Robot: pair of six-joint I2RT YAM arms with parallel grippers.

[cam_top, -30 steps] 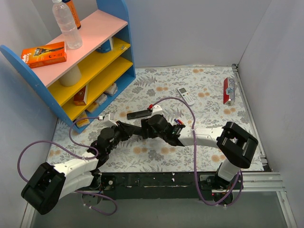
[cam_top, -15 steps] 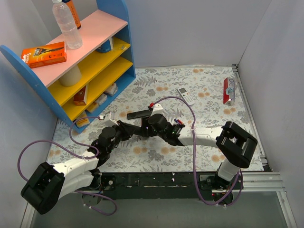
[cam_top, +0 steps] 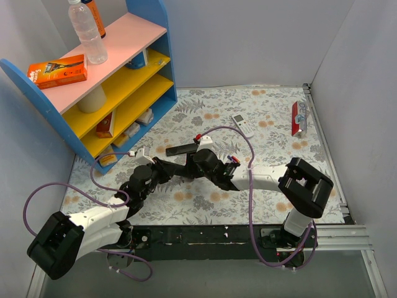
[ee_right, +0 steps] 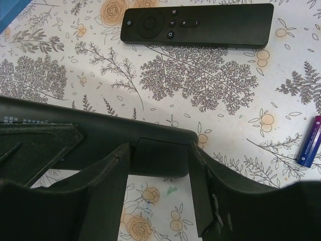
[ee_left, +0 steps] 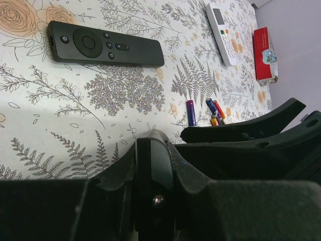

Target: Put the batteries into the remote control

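The long black remote control (ee_right: 75, 135) is held off the table with its plain back toward the right wrist camera. My left gripper (ee_left: 153, 145) is shut on it, and it shows end-on (ee_left: 153, 173) between the fingers. My right gripper (ee_right: 159, 150) is open, with its fingertips (ee_right: 120, 153) set at either end of the battery cover (ee_right: 160, 158) at the remote's end. In the top view both grippers meet at the table's middle (cam_top: 185, 167). The batteries (cam_top: 232, 159) lie together on the cloth to the right (ee_left: 213, 111). One purple battery (ee_right: 310, 140) shows at the right wrist view's edge.
A second black remote (cam_top: 182, 149), button face up, lies just beyond the grippers (ee_left: 105, 44) (ee_right: 198, 25). A small white remote (cam_top: 243, 125) lies further back. A red box (cam_top: 298, 118) sits at the far right. A blue shelf unit (cam_top: 124, 93) stands at the left.
The right arm has shifted slightly to the left at the held remote. The left arm and the things on the table have not moved.
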